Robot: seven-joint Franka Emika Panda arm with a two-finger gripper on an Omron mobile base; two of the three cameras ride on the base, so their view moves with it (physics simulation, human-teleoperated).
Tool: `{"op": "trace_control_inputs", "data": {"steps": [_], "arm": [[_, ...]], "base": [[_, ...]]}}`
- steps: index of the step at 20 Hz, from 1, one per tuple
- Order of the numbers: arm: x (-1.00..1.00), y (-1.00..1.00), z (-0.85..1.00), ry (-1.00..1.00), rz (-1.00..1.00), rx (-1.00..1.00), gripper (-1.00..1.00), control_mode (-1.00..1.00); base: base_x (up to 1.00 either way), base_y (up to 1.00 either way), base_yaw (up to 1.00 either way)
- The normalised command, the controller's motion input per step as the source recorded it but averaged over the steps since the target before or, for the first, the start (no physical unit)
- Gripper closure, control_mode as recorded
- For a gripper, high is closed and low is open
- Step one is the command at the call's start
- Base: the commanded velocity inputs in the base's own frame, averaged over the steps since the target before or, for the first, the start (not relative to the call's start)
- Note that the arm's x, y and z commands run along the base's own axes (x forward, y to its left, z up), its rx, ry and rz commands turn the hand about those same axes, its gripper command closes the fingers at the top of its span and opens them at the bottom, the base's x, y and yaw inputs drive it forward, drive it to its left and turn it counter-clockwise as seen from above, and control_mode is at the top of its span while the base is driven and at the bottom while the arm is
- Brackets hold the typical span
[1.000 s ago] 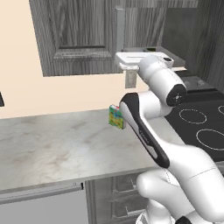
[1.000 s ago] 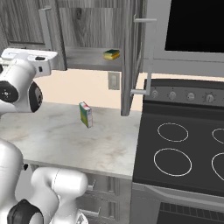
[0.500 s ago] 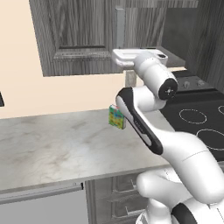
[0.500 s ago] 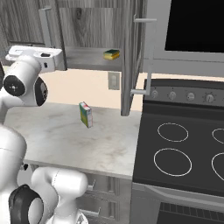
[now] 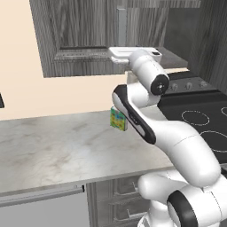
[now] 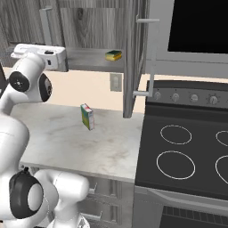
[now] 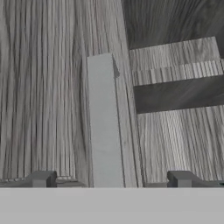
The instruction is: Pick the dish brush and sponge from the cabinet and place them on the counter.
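The cabinet (image 6: 89,26) hangs over the counter (image 5: 53,146); its right door (image 6: 132,58) is swung open and its left door (image 5: 80,35) is shut. On the grey shelf inside lies the green and yellow sponge (image 6: 113,55). The dish brush is out of view. My gripper (image 7: 111,180) is open and faces the left door close up. That door's grey bar handle (image 7: 103,127) runs between the two fingertips (image 7: 41,178) and touches neither. The white hand (image 5: 133,54) sits level with the door's lower edge.
A multicoloured green-yellow box (image 6: 87,116) stands upright on the counter near the wall, partly behind my arm (image 5: 118,119). The black stovetop (image 6: 187,151) lies to the right. The open door's handle (image 6: 151,53) sticks out over the stove's left end.
The arm has stretched forward and slightly upward, bringing the hand nearer the cabinet's left door. The jaws have stayed open.
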Motion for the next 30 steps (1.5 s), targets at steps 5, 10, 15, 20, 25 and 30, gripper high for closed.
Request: {"op": "trace_control_inputs", "data": {"steps": [5,10,15,20,25,30], "arm": [[0.27,0.02,0.00,0.00,-0.04,0.00,-1.00,-1.00],[0.32,0.07,0.00,0.00,-0.04,0.00,-1.00,-1.00],[0.37,0.16,0.00,0.00,-0.03,0.00,-1.00,-1.00],[0.35,0.12,-0.02,0.00,-0.03,0.00,-1.00,-1.00],[0.34,0.10,-0.04,0.00,-0.03,0.00,-1.00,-1.00],[0.32,0.13,-0.10,0.00,-0.04,0.00,1.00,-1.00]], "base": [[0.00,0.00,0.00],[0.00,0.00,0.00],[0.00,0.00,0.00],[0.00,0.00,0.00],[0.00,0.00,0.00],[0.00,0.00,0.00]]}}
